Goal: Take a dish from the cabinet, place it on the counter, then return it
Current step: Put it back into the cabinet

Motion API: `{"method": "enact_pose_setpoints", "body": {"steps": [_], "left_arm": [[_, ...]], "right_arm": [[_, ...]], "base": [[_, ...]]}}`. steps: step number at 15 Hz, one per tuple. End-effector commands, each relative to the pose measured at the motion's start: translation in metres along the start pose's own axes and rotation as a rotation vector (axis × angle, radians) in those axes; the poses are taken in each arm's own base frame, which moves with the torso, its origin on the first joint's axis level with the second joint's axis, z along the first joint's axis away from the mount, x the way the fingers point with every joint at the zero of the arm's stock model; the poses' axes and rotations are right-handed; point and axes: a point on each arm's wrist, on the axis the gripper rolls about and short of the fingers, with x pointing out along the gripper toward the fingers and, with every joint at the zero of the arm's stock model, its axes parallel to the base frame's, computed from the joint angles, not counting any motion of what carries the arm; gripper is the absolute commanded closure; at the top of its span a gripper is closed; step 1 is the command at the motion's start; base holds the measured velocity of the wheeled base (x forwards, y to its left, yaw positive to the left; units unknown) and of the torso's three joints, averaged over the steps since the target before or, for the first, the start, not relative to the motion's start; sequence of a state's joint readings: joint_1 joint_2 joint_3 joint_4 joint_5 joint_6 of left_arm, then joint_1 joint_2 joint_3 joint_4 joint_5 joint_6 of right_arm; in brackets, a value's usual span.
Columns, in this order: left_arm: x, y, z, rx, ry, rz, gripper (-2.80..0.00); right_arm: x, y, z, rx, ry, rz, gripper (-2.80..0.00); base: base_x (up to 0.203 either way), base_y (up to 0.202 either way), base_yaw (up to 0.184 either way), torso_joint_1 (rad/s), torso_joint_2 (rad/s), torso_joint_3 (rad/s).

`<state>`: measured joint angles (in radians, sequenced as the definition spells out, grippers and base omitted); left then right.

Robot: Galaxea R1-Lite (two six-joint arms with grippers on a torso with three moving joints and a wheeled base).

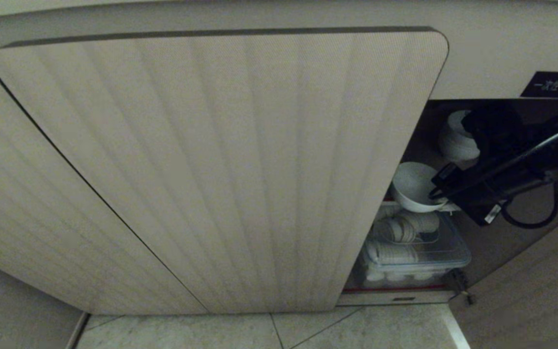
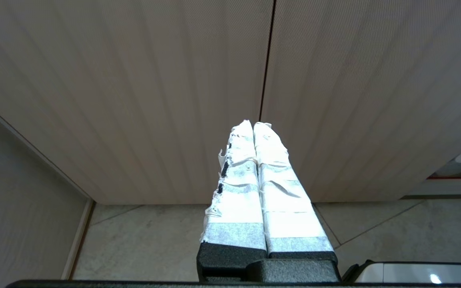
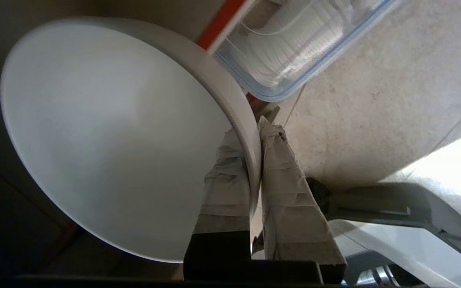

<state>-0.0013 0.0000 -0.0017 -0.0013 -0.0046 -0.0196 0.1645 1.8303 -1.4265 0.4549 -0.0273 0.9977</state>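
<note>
The dish is a plain white bowl, tilted and held in the open mouth of the cabinet, above the lower shelf. My right gripper is shut on its rim, with one taped finger inside the dish and the other outside. In the head view the black right arm reaches in from the right. My left gripper is parked low in front of the closed ribbed doors, shut with nothing in it. The counter is out of view.
The closed ribbed door fills the middle of the head view, left of the opening. A stack of white bowls stands deeper inside. A clear blue-rimmed box of white ware lies on the lower shelf. A black label is above, tiled floor below.
</note>
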Motion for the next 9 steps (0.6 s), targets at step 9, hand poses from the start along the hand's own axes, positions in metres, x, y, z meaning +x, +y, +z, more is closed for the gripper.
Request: {"method": "enact_pose_setpoints", "body": {"steps": [9], "left_arm": [[0.000,0.000,0.000,0.000,0.000,0.000,0.00]], "right_arm": [[0.020,0.008,0.013,0.026,-0.003,-0.018,0.00]], "base": [[0.000,0.000,0.000,0.000,0.00,0.000]]}}
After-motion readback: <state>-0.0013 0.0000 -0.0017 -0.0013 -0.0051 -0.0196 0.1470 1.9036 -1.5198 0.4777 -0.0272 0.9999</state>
